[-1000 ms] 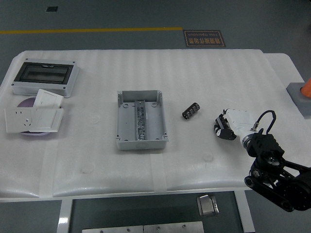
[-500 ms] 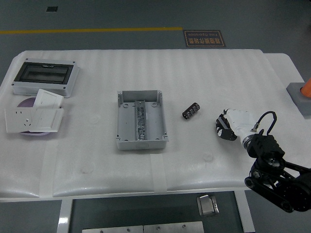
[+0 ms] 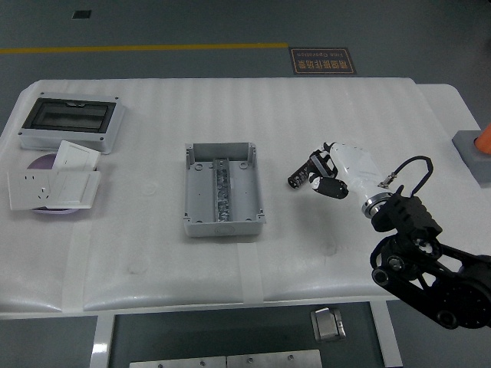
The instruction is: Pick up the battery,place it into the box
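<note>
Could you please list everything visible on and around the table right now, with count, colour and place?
battery: one, black, right of centre, at the right hand's fingertips
box: one, grey, open, table centre
enclosure: one, grey with dark window, far left
socket plates: three, white, left edge below the enclosure, overlapping
disc: one, purple, under the socket plates
table: one, white
metal part: one, silver, below the table's near edge
floor sign: one, dark with orange print, beyond the table
right hand: one, white and black, fingers open, reaching at the battery
right arm: one, black, lower right
</note>
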{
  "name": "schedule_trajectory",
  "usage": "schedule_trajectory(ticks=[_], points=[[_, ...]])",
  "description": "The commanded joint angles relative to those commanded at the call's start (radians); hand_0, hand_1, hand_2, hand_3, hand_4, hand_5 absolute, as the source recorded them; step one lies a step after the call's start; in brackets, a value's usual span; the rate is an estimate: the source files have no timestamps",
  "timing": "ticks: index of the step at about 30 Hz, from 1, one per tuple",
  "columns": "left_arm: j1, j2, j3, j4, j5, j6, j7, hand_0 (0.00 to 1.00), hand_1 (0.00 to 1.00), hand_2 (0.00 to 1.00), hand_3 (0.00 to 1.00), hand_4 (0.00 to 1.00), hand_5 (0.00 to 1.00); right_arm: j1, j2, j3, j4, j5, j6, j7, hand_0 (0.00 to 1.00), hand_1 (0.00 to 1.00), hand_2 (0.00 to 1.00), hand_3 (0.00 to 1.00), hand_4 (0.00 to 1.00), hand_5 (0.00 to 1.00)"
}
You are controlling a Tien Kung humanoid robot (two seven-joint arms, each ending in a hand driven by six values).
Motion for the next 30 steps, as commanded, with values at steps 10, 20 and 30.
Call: schedule_trajectory(ticks=[10,20,30], points=[[0.005,-0.002,0.001,-0.003,-0.005,0.003,0.007,0.640,0.704,0.610,0.597,0.513,0.192,0.080,0.111,-0.127,-0.016,0.181,-0.034,0.144,0.518,0.342,0.392,0.466,0.002,0.002],[0.007,-0.003,0.008,-0.005,-0.017,0.000,0.016,0.640,0.704,0.609,0.596,0.509,0.196,0.114,0.159,-0.192,-0.118,0.167,0.038,0.187,0.671,0.581,0.629,0.601,0.002,0.089],[0.009,-0.002,0.007,-0.005,-0.018,-0.011,0.030,0.640,0.699,0.606,0.594,0.507,0.196,0.109,0.163,-0.179,-0.150,0.122,0.105,0.166,0.998,0.956,0.992,0.998,0.624,0.169]])
